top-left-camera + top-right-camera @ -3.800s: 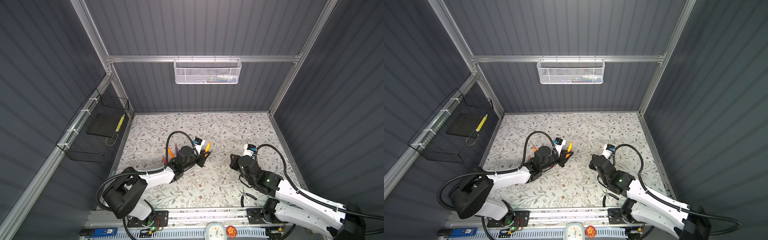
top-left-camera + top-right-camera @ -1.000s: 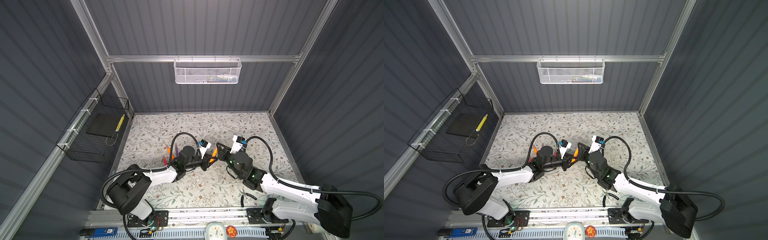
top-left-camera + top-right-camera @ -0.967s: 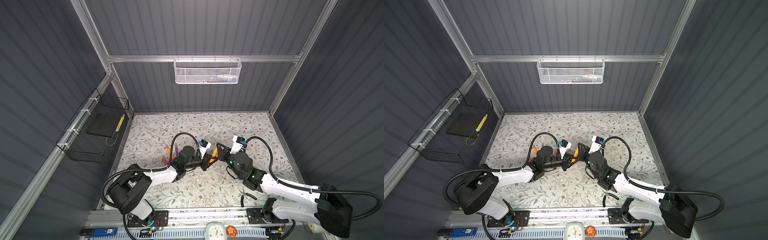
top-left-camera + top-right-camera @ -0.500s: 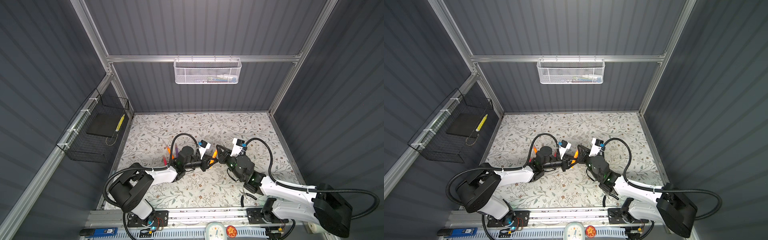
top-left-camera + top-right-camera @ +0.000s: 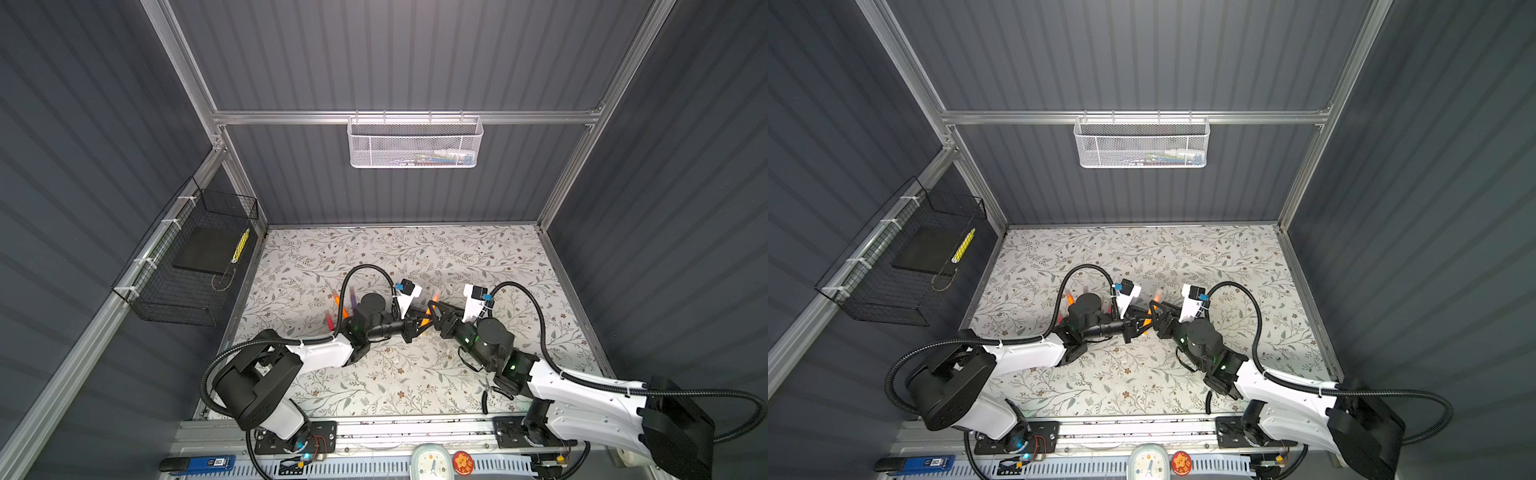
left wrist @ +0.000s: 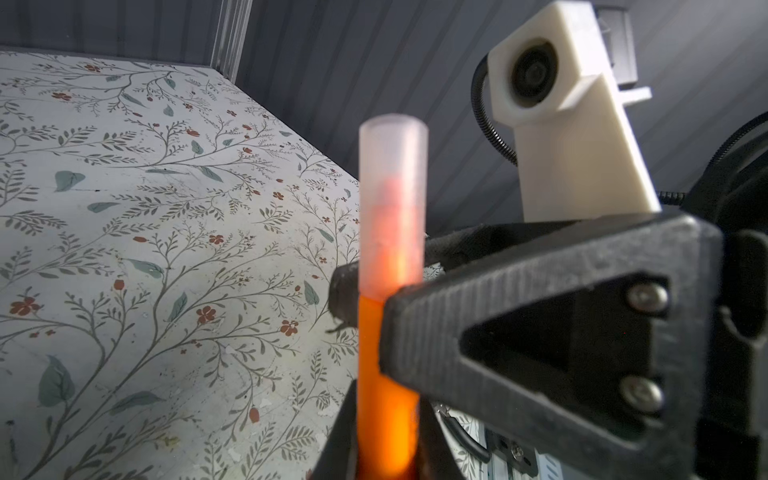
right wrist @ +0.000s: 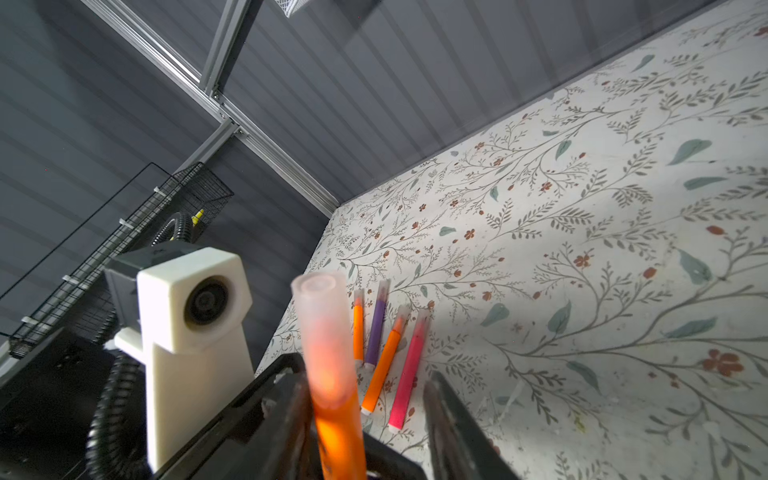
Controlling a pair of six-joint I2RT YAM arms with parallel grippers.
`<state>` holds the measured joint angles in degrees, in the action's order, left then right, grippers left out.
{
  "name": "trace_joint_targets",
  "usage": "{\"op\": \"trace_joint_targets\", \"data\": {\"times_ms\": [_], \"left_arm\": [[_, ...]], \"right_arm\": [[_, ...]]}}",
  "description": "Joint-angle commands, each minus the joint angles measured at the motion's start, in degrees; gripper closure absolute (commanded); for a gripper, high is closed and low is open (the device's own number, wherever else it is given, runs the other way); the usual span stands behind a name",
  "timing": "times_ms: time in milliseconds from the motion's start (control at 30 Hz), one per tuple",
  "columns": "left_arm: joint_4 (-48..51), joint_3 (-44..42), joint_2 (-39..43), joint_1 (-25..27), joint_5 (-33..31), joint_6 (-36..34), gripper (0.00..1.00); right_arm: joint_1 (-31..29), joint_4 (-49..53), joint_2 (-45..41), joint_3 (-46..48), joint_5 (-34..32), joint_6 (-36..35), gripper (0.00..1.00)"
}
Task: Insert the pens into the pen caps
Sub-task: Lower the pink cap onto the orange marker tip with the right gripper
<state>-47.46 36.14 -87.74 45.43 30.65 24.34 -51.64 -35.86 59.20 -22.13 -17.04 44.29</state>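
My left gripper [image 6: 386,436] is shut on an orange pen [image 6: 384,395] that stands upright above the table. A translucent pen cap [image 6: 392,199] sits on the pen's upper end. In both top views the grippers meet at the middle of the table, the left gripper [image 5: 415,325] against the right gripper [image 5: 436,309]. My right gripper [image 7: 370,415] is open around that pen [image 7: 338,436], just below the cap [image 7: 322,328]. The pen is close to one finger [image 7: 291,415], with a wide gap to the other finger [image 7: 451,419].
Several capped pens lie side by side on the floral table left of the arms: orange [image 7: 358,332], purple [image 7: 377,328], orange [image 7: 386,357], pink-red [image 7: 409,370]. A black-handled tool [image 5: 485,401] lies near the front edge. A black wire basket [image 5: 187,266] hangs on the left wall.
My right gripper was shut on the cap and its jaws have now spread apart, letting go. The left gripper still holds the orange pen in the same place.
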Motion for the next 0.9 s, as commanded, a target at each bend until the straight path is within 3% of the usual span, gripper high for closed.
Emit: {"op": "trace_joint_targets", "data": {"times_ms": [0,300,433,667,867], "left_arm": [[-1.0,0.3,2.2,0.4,-1.8,-3.4,1.00],[8.7,2.4,4.1,4.5,-8.8,-12.3,1.00],[12.2,3.9,3.9,7.5,-11.3,-15.7,1.00],[13.2,4.3,3.7,8.2,-12.7,-16.5,1.00],[13.5,4.4,3.8,8.3,-13.6,-16.7,1.00]], "right_arm": [[0.0,3.2,-3.2,0.7,-0.4,-1.1,0.47],[1.1,15.4,-11.4,-3.9,-4.1,1.0,0.46],[2.9,17.4,-10.2,-7.6,-0.2,1.0,0.47],[4.1,19.7,-5.5,-11.9,1.3,2.5,0.49],[4.3,19.1,-3.6,-12.3,2.7,3.4,0.61]]}}
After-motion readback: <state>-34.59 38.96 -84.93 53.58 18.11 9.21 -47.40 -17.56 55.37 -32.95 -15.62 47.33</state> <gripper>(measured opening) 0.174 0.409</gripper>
